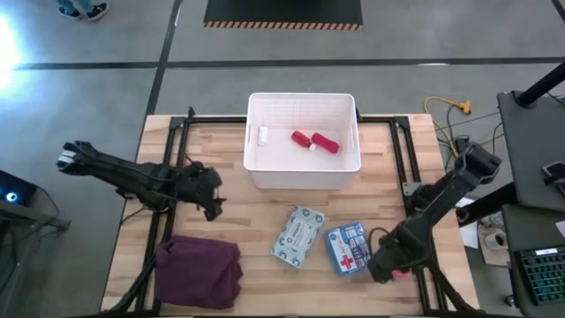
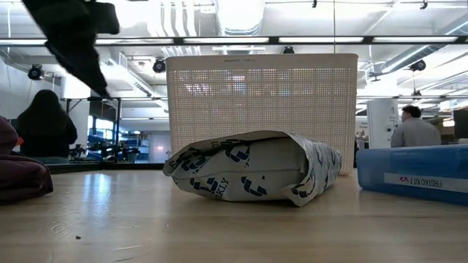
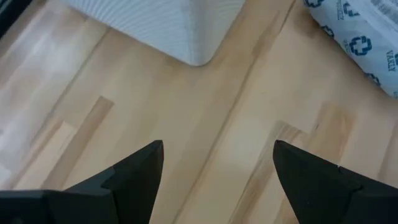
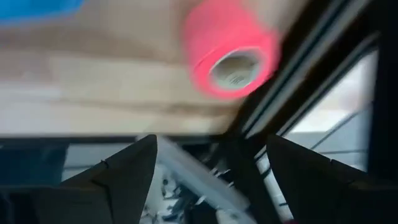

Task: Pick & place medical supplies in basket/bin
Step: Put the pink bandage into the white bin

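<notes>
A pale wooden table (image 1: 256, 212) stands on a grey concrete floor; in the low view, people sit in the room behind it. The white slotted basket (image 1: 303, 174) occupies the upper centre of the high view. Inside it lie a small white bottle (image 1: 262, 135) at the left, then a small red bottle (image 1: 302, 138) and a pink-red tube (image 1: 326, 143) side by side near the middle.

Below the basket, on bare wood, the grey-green packet (image 1: 297, 235) lies flat; just right of it is the blue first-aid box (image 1: 347, 248). A folded maroon cloth (image 1: 198, 269) sits at lower left.

The right gripper (image 1: 381, 265) is at lower right of the high view, close beside the blue box, at the table's edge. Its own camera shows the fingers spread wide with nothing between them, and the pink roll (image 4: 231, 48) lying on the wood just beyond them.

The left gripper (image 1: 210, 196) hangs at centre left, off the basket's lower left corner, fingers wide apart and empty above bare wood.
</notes>
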Robot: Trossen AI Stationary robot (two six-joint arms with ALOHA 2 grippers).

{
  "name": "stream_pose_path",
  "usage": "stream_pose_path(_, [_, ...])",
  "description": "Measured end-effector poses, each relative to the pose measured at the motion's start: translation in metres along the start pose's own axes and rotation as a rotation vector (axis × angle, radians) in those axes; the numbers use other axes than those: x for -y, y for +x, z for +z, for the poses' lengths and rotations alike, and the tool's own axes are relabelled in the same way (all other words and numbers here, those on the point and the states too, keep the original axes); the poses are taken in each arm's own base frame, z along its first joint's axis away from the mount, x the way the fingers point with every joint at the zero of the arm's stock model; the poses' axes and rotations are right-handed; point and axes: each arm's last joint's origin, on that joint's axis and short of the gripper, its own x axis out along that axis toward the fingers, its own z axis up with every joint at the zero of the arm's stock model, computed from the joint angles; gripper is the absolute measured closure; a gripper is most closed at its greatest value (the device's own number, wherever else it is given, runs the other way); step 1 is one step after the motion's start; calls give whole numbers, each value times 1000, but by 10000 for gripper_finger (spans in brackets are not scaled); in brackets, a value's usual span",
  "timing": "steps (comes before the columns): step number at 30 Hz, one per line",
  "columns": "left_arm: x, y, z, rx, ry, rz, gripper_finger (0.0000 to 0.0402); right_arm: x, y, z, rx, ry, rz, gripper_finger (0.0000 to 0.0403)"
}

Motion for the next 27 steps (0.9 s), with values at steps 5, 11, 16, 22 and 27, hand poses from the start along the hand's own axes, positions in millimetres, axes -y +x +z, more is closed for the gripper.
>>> stream_pose_path(5, [-16, -10, -13, 59, -49, -35, 118, -9, 11, -10, 14, 6, 25, 123])
stream_pose_path(11, [-26, -20, -17, 134, -77, -36, 118, -18, 25, -12, 109, 26, 36, 140])
stream_pose_path(16, [-25, -26, -12, 163, -75, -25, 118, -20, 32, -7, 179, 48, -2, 152])
stream_pose_path(22, [-22, -21, -10, 143, -56, -8, 118, -23, 24, -14, 179, 56, 12, 152])
stream_pose_path(27, [-18, -16, -9, 123, -45, 8, 118, -16, 12, -20, 231, 84, -47, 145])
